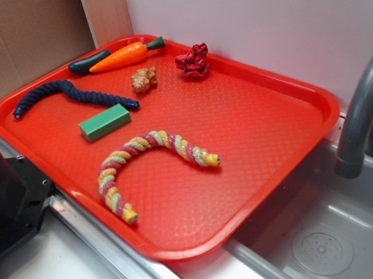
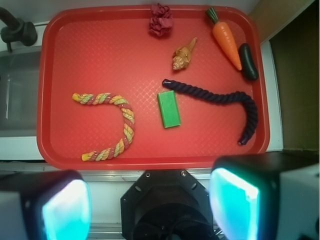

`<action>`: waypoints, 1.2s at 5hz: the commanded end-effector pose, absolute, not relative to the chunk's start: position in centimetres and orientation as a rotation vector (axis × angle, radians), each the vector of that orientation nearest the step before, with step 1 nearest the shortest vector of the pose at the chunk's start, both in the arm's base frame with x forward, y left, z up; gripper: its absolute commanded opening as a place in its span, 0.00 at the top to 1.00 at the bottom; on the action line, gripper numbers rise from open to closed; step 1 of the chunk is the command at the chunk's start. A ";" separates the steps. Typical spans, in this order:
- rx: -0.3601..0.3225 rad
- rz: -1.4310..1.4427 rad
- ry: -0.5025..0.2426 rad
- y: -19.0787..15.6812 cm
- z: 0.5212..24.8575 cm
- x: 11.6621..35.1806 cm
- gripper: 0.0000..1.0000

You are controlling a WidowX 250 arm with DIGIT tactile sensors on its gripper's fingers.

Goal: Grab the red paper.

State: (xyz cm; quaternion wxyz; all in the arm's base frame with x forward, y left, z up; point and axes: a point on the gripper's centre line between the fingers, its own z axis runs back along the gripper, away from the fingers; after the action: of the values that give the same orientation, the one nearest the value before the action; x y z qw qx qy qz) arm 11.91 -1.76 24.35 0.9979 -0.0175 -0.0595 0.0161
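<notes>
The red paper (image 1: 193, 60) (image 2: 161, 20) is a small dark red crumpled wad lying near the far edge of the red tray (image 1: 253, 148) (image 2: 95, 60). My gripper (image 2: 150, 202) hangs high above the tray's near edge, far from the paper. It is open, its two teal-lit pads (image 2: 66, 210) set wide apart with nothing between them. In the exterior view the gripper itself is out of sight.
On the tray lie a tan knobbly lump (image 1: 144, 79) (image 2: 183, 55), a toy carrot (image 1: 125, 56) (image 2: 225, 40), a dark pickle-like toy (image 1: 89, 61) (image 2: 248, 61), a navy rope (image 1: 65, 93) (image 2: 225, 97), a green block (image 1: 104, 122) (image 2: 169, 109) and a multicoloured rope (image 1: 143, 159) (image 2: 117, 122). A sink with a grey faucet (image 1: 359, 115) adjoins the tray.
</notes>
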 end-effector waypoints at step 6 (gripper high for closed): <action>0.023 0.009 -0.277 2.6 6.4 31.3 0.00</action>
State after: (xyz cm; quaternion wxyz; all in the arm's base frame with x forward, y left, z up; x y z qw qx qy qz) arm 30.28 2.73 5.00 0.9938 0.0115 -0.1104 0.0057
